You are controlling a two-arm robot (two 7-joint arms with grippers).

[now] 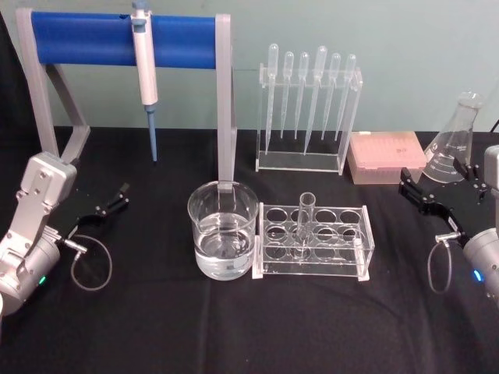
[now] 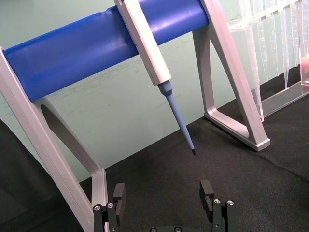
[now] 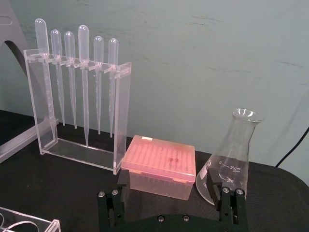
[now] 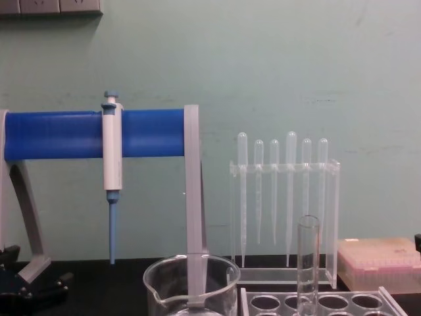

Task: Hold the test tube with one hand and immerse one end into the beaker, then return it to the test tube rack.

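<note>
On the black worktop (image 1: 234, 327), seen from the head view:
Test tube (image 1: 303, 222): upright in a hole of the clear rack (image 1: 313, 241), mid-worktop, untouched.
Beaker (image 1: 223, 229): just left of the rack, partly filled with clear liquid.
Left claw (image 1: 107, 206): at the left edge, well apart from the beaker, spread wide, holding nothing.
Right claw (image 1: 437, 187): at the right edge near the conical flask (image 1: 454, 140), wide apart and empty.
Behind: white-and-blue pipettor (image 1: 145, 66) hangs on the blue-bar stand (image 1: 125, 39); pipette rack (image 1: 309, 109) and pink tip box (image 1: 387, 157) are toward the back right.

Left wrist view:
Left claw (image 2: 164, 193): both fingers stand far apart with bare worktop between them.
Pipettor (image 2: 149, 48): hangs from the blue bar, its blue tip above the cloth, beyond the claw.

Right wrist view:
Right claw (image 3: 174, 195): wide, nothing gripped.
Ahead of it: the pink tip box (image 3: 161, 166), the flask (image 3: 231, 159) beside it, the pipette rack (image 3: 79, 92) farther off.

Chest view:
Test tube (image 4: 307, 263): upright in the rack (image 4: 322, 303), open rim upward, in front of the pipettes (image 4: 283, 191).
Beaker (image 4: 192, 286): left of the tube, spout to the left.
Left claw: a dark part shows at the lower left edge; I cannot tell its spread from here.
</note>
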